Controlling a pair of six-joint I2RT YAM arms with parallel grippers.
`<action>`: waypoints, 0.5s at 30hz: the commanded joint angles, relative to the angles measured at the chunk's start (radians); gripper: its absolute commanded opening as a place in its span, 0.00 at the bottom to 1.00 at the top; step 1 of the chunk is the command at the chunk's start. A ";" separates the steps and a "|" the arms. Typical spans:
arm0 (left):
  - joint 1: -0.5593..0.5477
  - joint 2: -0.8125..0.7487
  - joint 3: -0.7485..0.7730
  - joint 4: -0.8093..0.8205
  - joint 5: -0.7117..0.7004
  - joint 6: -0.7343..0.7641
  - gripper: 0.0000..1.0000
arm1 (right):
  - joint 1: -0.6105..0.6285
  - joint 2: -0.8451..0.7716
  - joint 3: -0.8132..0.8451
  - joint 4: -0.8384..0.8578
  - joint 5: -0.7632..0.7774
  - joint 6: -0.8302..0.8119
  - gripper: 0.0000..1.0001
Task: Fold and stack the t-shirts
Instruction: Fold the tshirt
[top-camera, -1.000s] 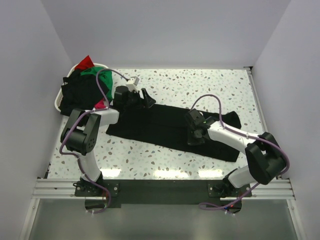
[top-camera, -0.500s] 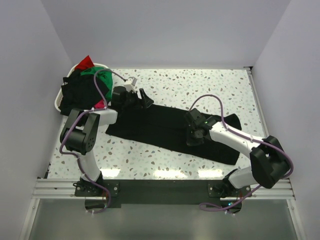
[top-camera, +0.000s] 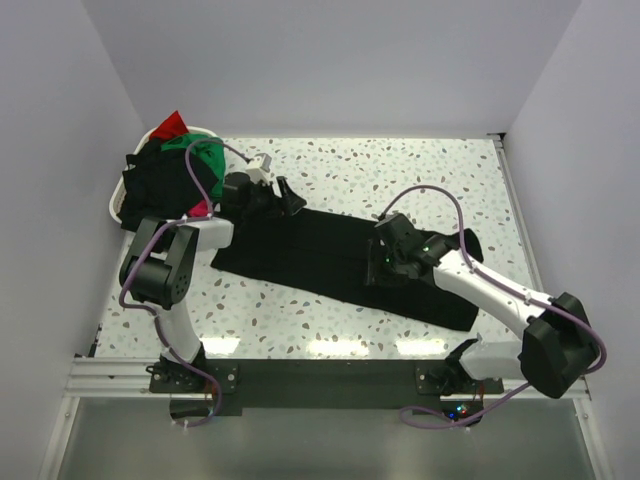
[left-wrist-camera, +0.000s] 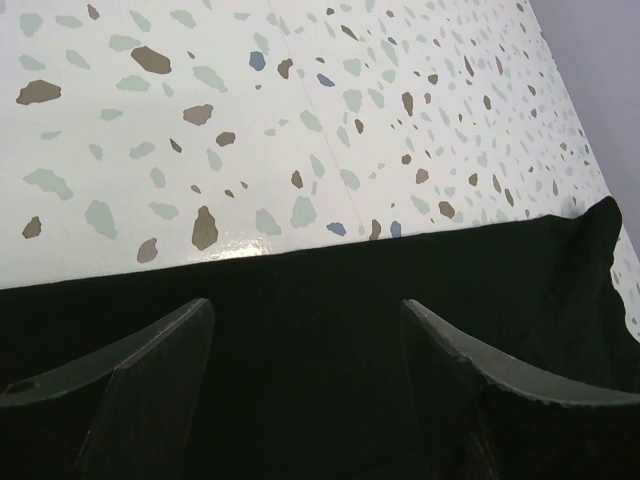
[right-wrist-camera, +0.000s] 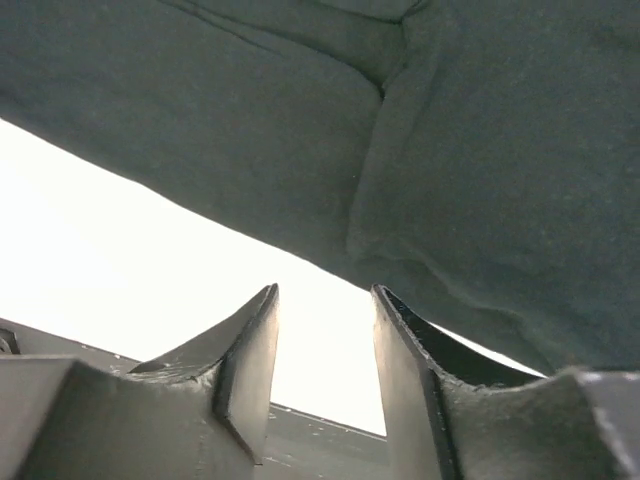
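A black t-shirt (top-camera: 330, 262), folded into a long strip, lies slantwise across the table. My left gripper (top-camera: 291, 197) is open and empty over the shirt's far left edge. In the left wrist view the fingers (left-wrist-camera: 150, 370) stand wide apart over the black cloth (left-wrist-camera: 330, 290), with the gripper's middle (left-wrist-camera: 307, 305) above it. My right gripper (top-camera: 379, 270) is open and empty low over the shirt's middle near its near edge. In the right wrist view the gripper (right-wrist-camera: 326, 292) points at bright table just off the cloth's hem (right-wrist-camera: 400, 150). More shirts, black (top-camera: 160, 185), green (top-camera: 200, 152), red (top-camera: 172, 124) and pink (top-camera: 200, 210), are heaped at the far left.
A white basket (top-camera: 115, 205) at the far left corner holds the heap of shirts. Speckled tabletop (top-camera: 400, 170) shows behind the strip and a narrower band (top-camera: 270, 315) in front. Grey walls close in on three sides. A metal rail (top-camera: 320, 375) runs along the near edge.
The right arm's elbow has swung out to the right while its gripper rose a little over the shirt's middle. The left gripper has barely moved.
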 joint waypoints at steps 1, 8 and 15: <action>0.011 -0.002 -0.007 0.059 0.017 -0.012 0.80 | 0.002 -0.035 0.029 -0.024 0.059 0.014 0.46; 0.009 -0.008 -0.004 0.033 -0.016 0.014 0.80 | -0.029 -0.046 0.001 -0.076 0.199 0.018 0.53; 0.009 0.001 -0.005 0.053 -0.007 0.005 0.80 | -0.225 -0.024 -0.074 -0.003 0.212 -0.020 0.53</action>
